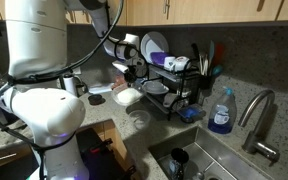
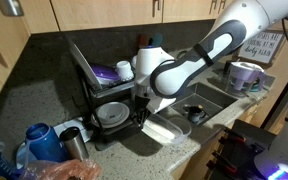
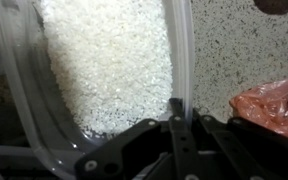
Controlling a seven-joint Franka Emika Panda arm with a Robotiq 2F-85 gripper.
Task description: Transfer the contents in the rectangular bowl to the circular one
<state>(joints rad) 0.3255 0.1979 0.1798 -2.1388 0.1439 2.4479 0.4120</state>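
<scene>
Translucent whitish rectangular plastic container (image 3: 104, 70) cut off at twelve and nine o'clock in the wrist view, reddish crinkled thing (image 3: 272, 108) cut at three o'clock, identity unclear, small clear round glassy bowl (image 1: 139, 118) faint and tiny in an exterior view, black gripper (image 2: 144, 112) fingertips large and clear at the bottom of the wrist view.

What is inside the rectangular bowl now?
In the wrist view the rectangular bowl holds a bed of small white grains, like rice. The claw is shut on its rim. The bowl's bottom under the grains is covered and cannot be seen.
</scene>
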